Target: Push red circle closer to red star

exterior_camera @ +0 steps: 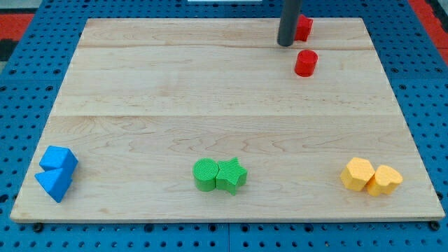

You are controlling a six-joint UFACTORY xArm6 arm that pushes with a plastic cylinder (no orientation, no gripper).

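The red circle [306,63] is a short red cylinder standing near the view's top right of the wooden board [140,84]. The red star [303,27] lies just above it at the board's top edge, partly hidden behind the dark rod. My tip [285,43] rests on the board just left of the red star and up-left of the red circle, a small gap from each. The circle and star are apart by a short gap.
A green circle [205,174] and green star [232,175] touch at the bottom middle. Two blue blocks [57,174] sit at the bottom left. Two yellow blocks [370,176] sit at the bottom right. A blue pegboard surrounds the board.
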